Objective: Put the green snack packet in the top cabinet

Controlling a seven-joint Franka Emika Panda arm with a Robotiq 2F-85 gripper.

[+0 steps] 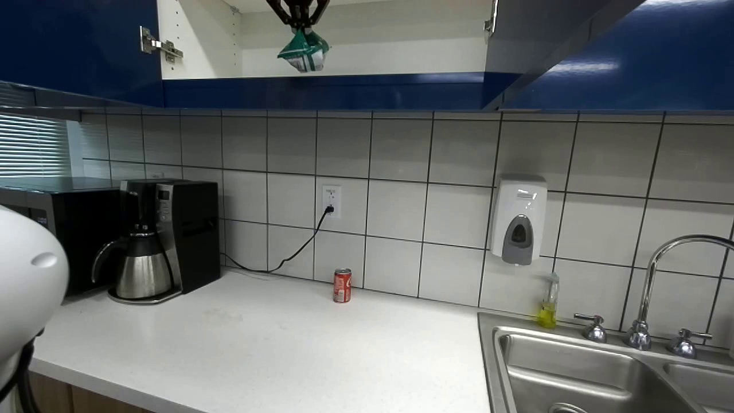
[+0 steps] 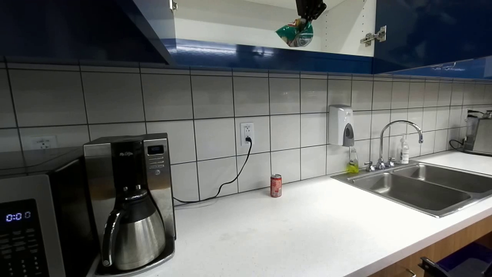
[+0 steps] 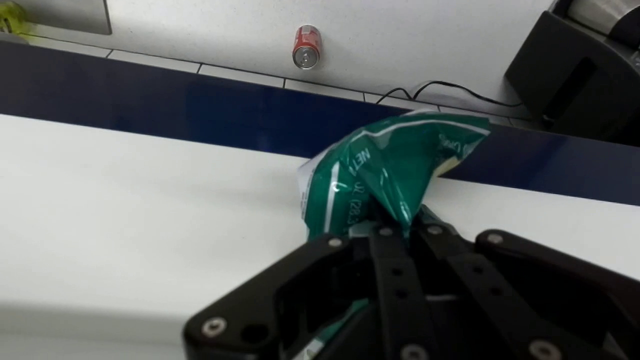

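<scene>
While the black two-fingered gripper [image 1: 301,27] pinches the crinkled teal-green foil snack packet [image 1: 305,53] at the mouth of the glossy dark-blue, white-lined top cabinet [image 1: 367,93], placing seems in hand | how far inside: cannot tell | next: probably ease inward, lower, then release

In an exterior view I see the gripper [image 1: 301,28] pointing down near top centre, fingers pinched; white arm [image 1: 26,281] at left edge.

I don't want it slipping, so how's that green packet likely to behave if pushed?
The green packet looks floppy: it creases sharply at the gripper. Its glossy surface may be slippery. With its pointed corners, it probably won't roll.
</scene>
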